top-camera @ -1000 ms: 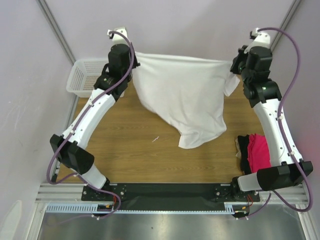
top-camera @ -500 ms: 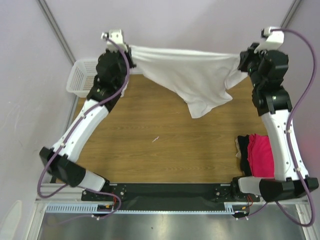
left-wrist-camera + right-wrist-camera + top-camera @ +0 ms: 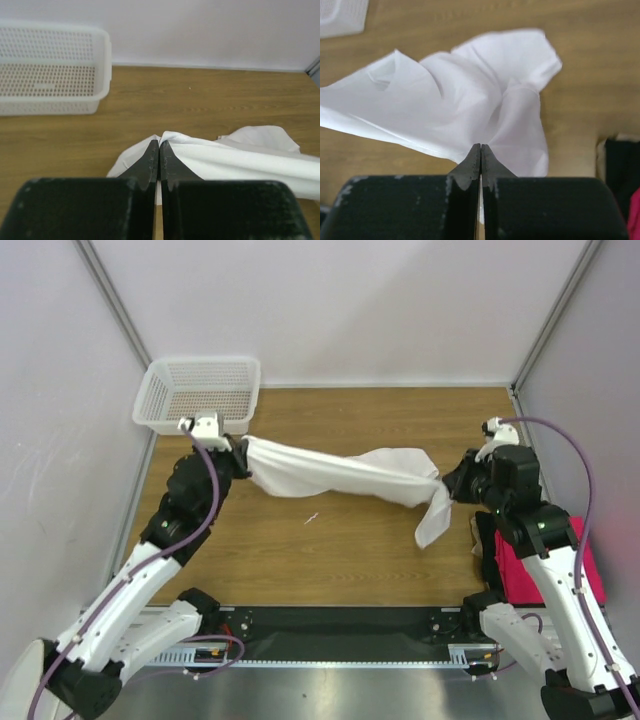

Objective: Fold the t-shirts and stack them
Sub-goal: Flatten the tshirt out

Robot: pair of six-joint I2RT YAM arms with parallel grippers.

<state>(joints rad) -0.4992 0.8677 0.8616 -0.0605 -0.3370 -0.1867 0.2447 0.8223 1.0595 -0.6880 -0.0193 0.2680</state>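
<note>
A white t-shirt (image 3: 335, 473) stretches in a bunched band across the middle of the table between both arms. My left gripper (image 3: 243, 449) is shut on its left end; the black jaws pinch the white t-shirt (image 3: 235, 157) in the left wrist view. My right gripper (image 3: 448, 483) is shut on the right end, where a flap of cloth hangs toward the near side; the white t-shirt (image 3: 470, 107) fans out ahead of its jaws. A magenta-pink t-shirt (image 3: 545, 565) and a black t-shirt (image 3: 487, 555) lie piled at the table's right edge.
A white mesh basket (image 3: 200, 392) stands at the far left corner, also seen as the basket (image 3: 50, 70) in the left wrist view. Bare wooden table (image 3: 330, 560) lies between the shirt and the arm bases. Walls close in on the left, back and right.
Both arms have pulled back from the far wall toward the near side and lowered. The white shirt, held up and spread before, now hangs drawn into a narrow band well above the table.
</note>
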